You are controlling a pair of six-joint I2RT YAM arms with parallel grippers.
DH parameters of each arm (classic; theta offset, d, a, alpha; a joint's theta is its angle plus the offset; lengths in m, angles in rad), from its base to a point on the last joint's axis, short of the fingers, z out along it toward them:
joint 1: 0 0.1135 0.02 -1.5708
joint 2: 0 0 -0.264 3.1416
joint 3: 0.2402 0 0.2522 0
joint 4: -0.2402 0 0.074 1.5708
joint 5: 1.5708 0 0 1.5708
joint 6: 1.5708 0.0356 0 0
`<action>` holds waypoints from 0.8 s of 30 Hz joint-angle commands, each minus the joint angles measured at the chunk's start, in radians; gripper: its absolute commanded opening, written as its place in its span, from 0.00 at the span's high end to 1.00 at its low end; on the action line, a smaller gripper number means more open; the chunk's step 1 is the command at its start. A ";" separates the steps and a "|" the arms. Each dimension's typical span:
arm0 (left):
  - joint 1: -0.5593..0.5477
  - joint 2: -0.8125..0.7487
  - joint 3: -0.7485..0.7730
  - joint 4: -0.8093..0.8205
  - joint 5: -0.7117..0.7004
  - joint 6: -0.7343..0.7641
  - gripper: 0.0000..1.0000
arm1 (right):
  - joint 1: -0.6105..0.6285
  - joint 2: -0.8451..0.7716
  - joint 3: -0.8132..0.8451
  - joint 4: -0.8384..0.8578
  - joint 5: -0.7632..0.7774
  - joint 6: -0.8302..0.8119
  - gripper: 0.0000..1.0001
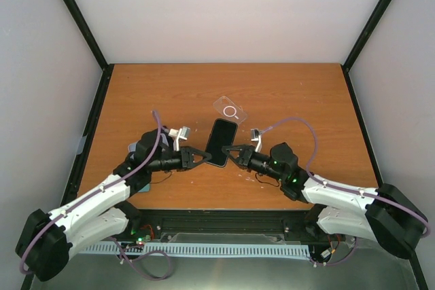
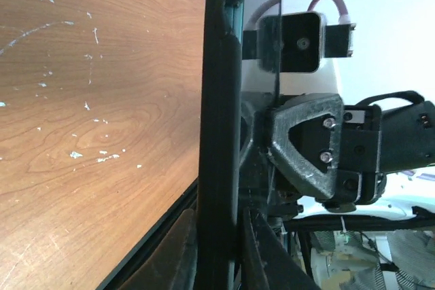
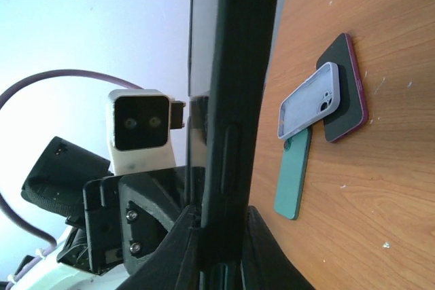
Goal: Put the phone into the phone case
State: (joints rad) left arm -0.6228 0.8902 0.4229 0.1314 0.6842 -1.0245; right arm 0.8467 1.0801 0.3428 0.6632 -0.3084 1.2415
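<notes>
Gripping the phone (image 1: 221, 142) from both sides and holding it up off the counter (image 1: 299, 100), roughly face-up. Clamped with the left pincer (image 1: 199, 157) at the near left corner and with the right pincer (image 1: 232, 151) on the near right edge; in each wrist view, fingers (image 3: 182, 246) pressed close against both faces of the dark slab. Lying flat just beyond the phone's far end: the clear phone case (image 1: 230, 109), ring mark showing, untouched by either arm. By the look of it, the carry-and-align step: lifted and shared between two arms, not yet brought over the case, nothing seated. Next, probably, carrying the phone forward over the case, matching corner to corner, then pressing down along the rim. Likely also easing off with one pincer, so as to free an edge for the case lip. Worth ignoring, over by the left arm in the right wrist view: a lilac case (image 3: 309, 100) resting across a dark slab (image 3: 348, 83) and a teal one (image 3: 293, 178).
</notes>
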 commanded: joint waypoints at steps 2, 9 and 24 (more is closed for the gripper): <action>-0.003 0.014 0.074 -0.060 -0.075 0.045 0.96 | 0.003 0.032 0.028 0.046 0.005 -0.015 0.97; -0.003 0.052 0.109 -0.149 -0.155 0.074 0.63 | -0.005 0.074 0.063 -0.019 -0.007 -0.071 0.97; -0.003 -0.028 0.199 -0.528 -0.526 0.161 0.00 | -0.092 0.402 0.252 -0.360 -0.176 -0.347 0.97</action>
State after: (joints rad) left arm -0.6220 0.8833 0.5701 -0.2855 0.2852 -0.9020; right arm 0.7895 1.4349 0.5472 0.3817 -0.4198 0.9890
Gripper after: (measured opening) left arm 0.995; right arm 0.102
